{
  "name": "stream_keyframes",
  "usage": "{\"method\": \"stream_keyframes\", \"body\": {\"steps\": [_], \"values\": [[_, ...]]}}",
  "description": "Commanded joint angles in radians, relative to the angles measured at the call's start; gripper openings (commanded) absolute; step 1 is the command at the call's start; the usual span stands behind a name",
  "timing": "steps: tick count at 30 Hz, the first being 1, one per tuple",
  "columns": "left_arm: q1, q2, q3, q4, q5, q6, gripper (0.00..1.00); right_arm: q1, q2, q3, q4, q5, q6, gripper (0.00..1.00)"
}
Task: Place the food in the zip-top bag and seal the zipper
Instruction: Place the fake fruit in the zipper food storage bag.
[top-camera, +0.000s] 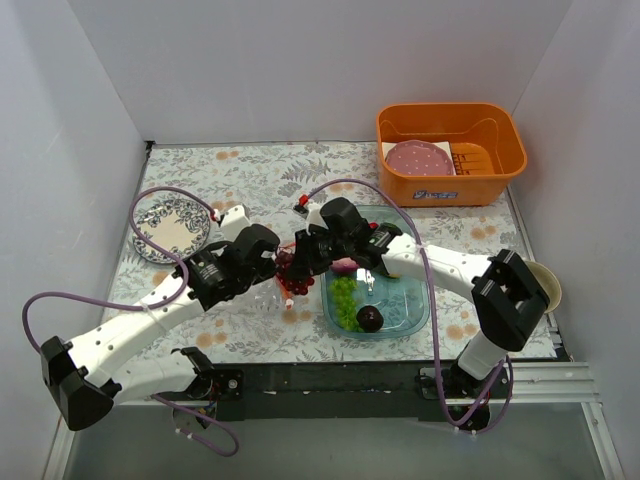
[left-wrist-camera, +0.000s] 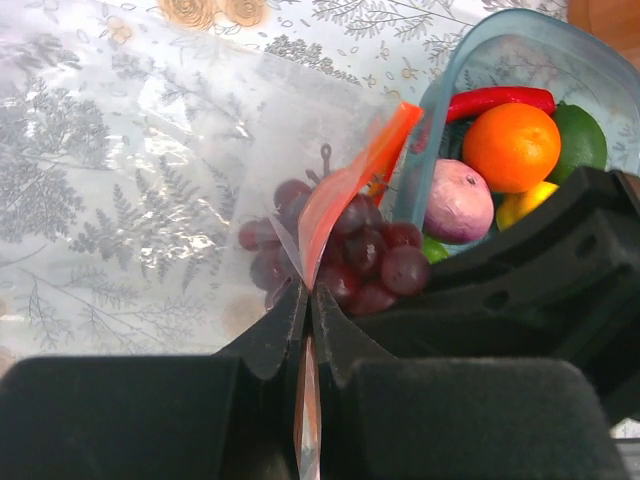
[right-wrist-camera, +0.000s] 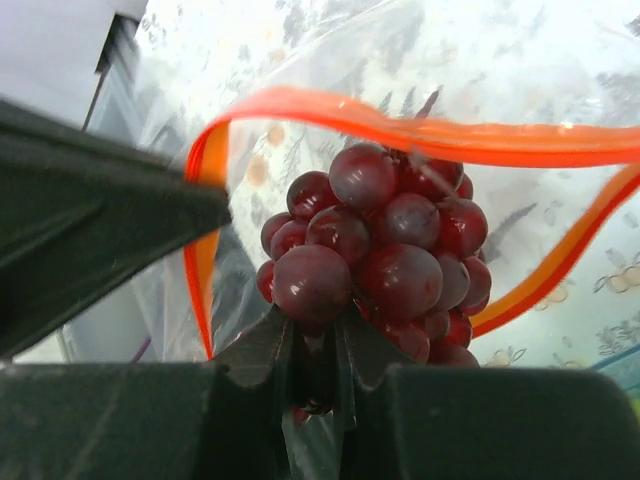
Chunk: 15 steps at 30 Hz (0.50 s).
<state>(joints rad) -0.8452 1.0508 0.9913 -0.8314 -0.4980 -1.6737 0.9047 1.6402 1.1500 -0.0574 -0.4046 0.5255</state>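
The clear zip-top bag (left-wrist-camera: 190, 150) hangs over the patterned cloth left of the blue tray (left-wrist-camera: 500, 35). My left gripper (left-wrist-camera: 311, 293) is shut on its red-orange zipper (left-wrist-camera: 350, 185) and holds one lip up. The zipper (right-wrist-camera: 420, 130) loops open in the right wrist view. My right gripper (right-wrist-camera: 313, 325) is shut on the dark purple grapes (right-wrist-camera: 380, 240) at the bag's mouth. From above, both grippers meet there, left (top-camera: 268, 262) and right (top-camera: 302, 255). The tray holds an orange (left-wrist-camera: 511, 147), lime (left-wrist-camera: 582, 138), red chilli (left-wrist-camera: 500, 98), purple onion (left-wrist-camera: 458, 200), yellow pepper (left-wrist-camera: 525, 203), green grapes (top-camera: 343, 298) and a dark plum (top-camera: 370, 318).
An orange bin (top-camera: 500, 135) with a pink dotted disc (top-camera: 420, 157) stands at the back right. A patterned plate (top-camera: 170, 225) sits at the left, and a pale bowl (top-camera: 548, 285) is at the right edge. White walls close in the table.
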Motion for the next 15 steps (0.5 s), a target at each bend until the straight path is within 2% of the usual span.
{"method": "stream_keyframes", "body": {"steps": [1,6,9,12,15], "values": [[0.015,-0.009,-0.020,-0.026,-0.044,-0.072,0.00,0.008,-0.068,-0.038,0.048,-0.114,0.024,0.02],[0.021,0.003,-0.017,-0.009,-0.045,-0.064,0.00,0.011,-0.082,-0.068,0.079,-0.192,-0.004,0.02],[0.032,0.011,-0.016,0.000,-0.040,-0.069,0.00,0.020,-0.083,-0.043,0.022,-0.203,-0.065,0.01],[0.047,0.029,-0.003,-0.003,-0.028,-0.061,0.00,0.028,-0.108,-0.032,-0.057,-0.099,-0.127,0.01],[0.052,0.032,-0.003,0.023,-0.002,-0.038,0.00,0.030,-0.131,-0.059,-0.032,-0.095,-0.128,0.01]]}}
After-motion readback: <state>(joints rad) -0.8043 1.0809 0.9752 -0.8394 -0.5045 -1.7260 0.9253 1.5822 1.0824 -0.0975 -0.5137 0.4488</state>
